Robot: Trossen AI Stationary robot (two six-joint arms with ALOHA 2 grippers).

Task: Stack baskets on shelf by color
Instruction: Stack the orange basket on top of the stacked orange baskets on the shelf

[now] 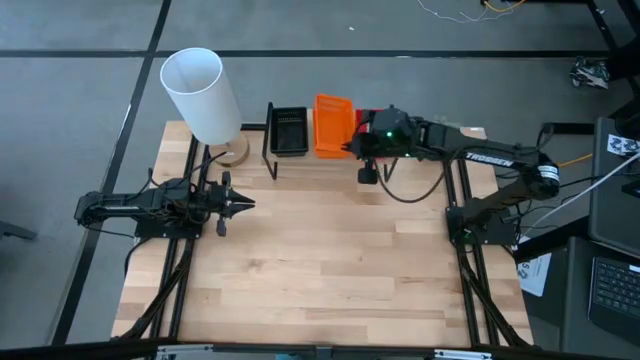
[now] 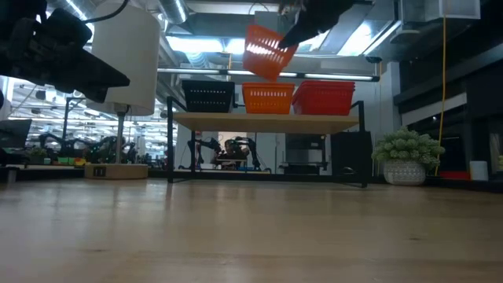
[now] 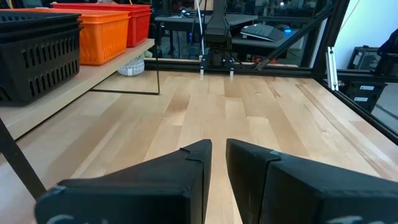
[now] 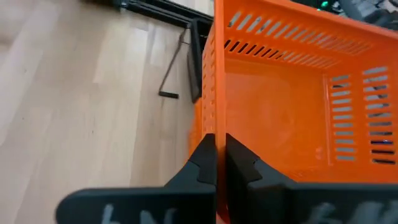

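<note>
**Orange basket at the right gripper, over the shelf**

The right gripper (image 1: 352, 143) reaches over the shelf (image 1: 272, 150) — an orange basket (image 1: 334, 124) sits at its fingertips, a black basket (image 1: 289, 130) beyond that, red plastic (image 1: 364, 117) showing just behind the wrist. The left gripper (image 1: 246, 204) hovers well apart over the bare table (image 1: 320, 260), a white cylinder (image 1: 200, 94) near it.

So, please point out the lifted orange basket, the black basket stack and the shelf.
lifted orange basket (image 2: 264, 49), low view, its mesh side wall
black basket stack (image 2: 207, 97), low view, its front wall
shelf (image 2: 267, 119), low view, front edge of its plank
</note>
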